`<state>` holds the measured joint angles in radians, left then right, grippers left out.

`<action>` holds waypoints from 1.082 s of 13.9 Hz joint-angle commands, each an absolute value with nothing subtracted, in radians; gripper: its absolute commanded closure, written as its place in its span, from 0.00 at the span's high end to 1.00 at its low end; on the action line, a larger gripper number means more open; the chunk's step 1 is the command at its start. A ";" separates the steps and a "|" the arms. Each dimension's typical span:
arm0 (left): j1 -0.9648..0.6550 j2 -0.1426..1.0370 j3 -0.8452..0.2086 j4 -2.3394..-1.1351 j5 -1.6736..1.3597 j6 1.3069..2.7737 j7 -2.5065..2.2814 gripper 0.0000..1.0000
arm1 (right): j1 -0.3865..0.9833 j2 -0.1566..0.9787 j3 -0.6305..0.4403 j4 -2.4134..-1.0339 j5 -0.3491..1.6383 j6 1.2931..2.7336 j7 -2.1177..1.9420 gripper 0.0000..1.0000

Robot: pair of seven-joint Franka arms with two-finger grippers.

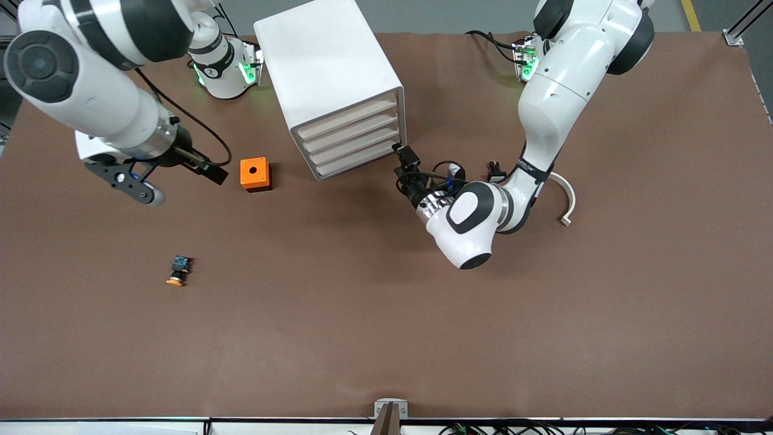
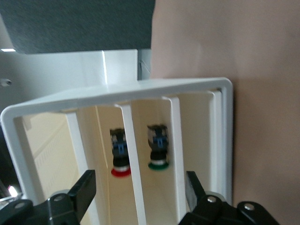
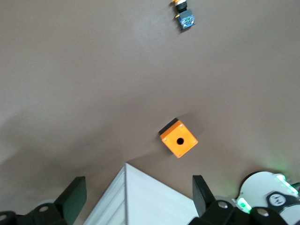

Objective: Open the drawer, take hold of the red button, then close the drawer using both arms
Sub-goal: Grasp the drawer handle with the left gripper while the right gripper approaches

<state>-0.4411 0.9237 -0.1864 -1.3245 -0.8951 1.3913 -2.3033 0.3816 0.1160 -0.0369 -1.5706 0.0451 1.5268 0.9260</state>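
**A:** Start with the big thing. What worries you about the cabinet [image 1: 329,66]?

**B:** Nothing braces it. The left gripper [image 1: 400,166] is at the front corner toward the left arm's end, low against the drawer stack. A pull there could drag or twist the whole box across the table [image 1: 386,338] instead of sliding a drawer out.

**A:** And the top drawer [image 1: 349,118]?

**B:** It's open at the front, like the three below it. The fronts are shallow and close together, and the gripper seems level with the lower ones, so it could catch the wrong drawer.

**A:** How do the jaws stand?

**B:** They're spread fairly wide, with nothing between them. The right gripper [image 1: 181,181] is spread wide and empty too. It's moving over bare table beside the orange cube [image 1: 255,174], toward the right arm's end.

**A:** Where is the red button [image 2: 120,159]?

**B:** The left wrist view shows it inside the cabinet, cap toward the front. I can't tell which drawer it's in. A green-capped button [image 2: 158,151] lies in the next compartment.

**A:** So a mix-up is possible?

**B:** Yes, with the green one. An orange-capped button [image 1: 178,270] also lies in the open, nearer the camera than the cube. All three are tiny, so a slightly off-centre pinch could flick one away.
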 commanded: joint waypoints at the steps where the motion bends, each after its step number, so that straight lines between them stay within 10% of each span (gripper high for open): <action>1: -0.453 0.928 -0.187 -1.336 -0.914 1.361 -2.316 0.56 | 0.428 0.120 -0.048 -1.577 0.061 1.552 1.023 1.00; 15: -0.540 0.951 -0.210 -1.359 -0.942 1.308 -2.283 0.44 | 0.548 0.158 -0.048 -1.577 0.061 1.617 1.203 1.00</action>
<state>-0.5121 0.9462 -0.2106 -1.3571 -0.9181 1.3179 -2.2953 0.5336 0.1556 -0.0373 -1.5803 0.0531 1.6118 1.1839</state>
